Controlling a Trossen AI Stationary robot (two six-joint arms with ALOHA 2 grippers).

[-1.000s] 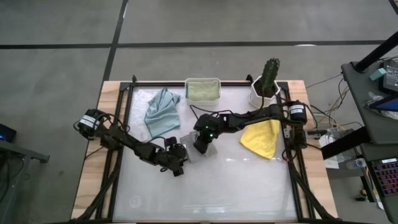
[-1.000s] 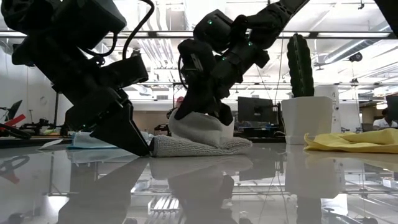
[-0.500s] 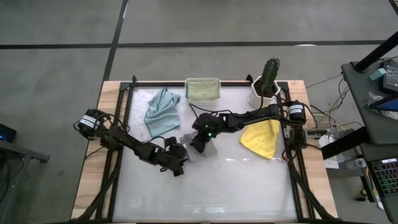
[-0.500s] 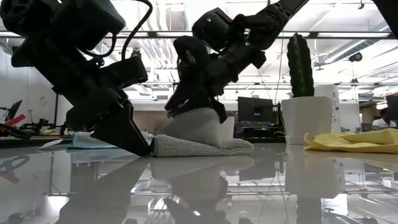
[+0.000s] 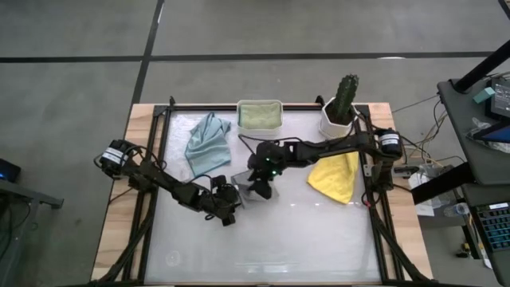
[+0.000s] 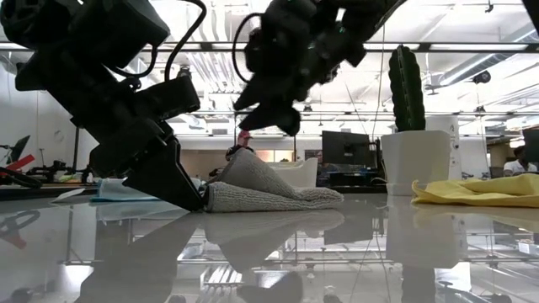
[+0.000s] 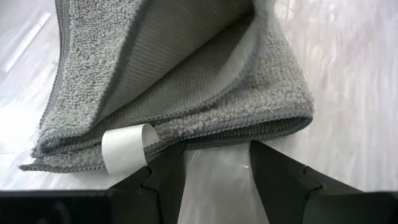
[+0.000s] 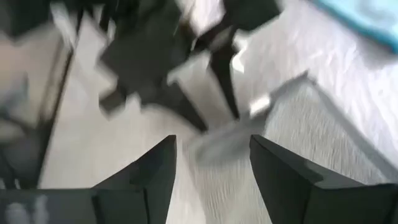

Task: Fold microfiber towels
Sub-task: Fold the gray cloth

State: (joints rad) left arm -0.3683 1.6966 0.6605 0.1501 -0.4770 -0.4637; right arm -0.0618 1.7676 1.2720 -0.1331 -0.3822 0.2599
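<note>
A grey microfiber towel lies folded near the table's middle, and its upper layer slopes up toward one side. My left gripper is open, with its fingertips low on the table at the towel's folded edge. A white tag sticks out of that edge. My right gripper hangs open above the towel, clear of it. A pale blue-grey towel lies crumpled at the far left. A yellow one lies on the right, and a sage green one sits in a white tub. My left gripper is open, and its fingertips stand on the table against the grey towel's folded edge. They slant down from the table's left. Nothing lies between the fingers. The towel's lower layer rests flat on the table.
A cactus in a white pot stands at the far right corner. The white tub stands at the far edge, in the middle. The near half of the table is bare glossy surface.
My right gripper has opened and let go of the grey towel's upper layer. It has then risen clear of the towel and rolled at the wrist. The part it held up as a hump has sunk into a low slope. The towel's lower layer has stayed in place.
</note>
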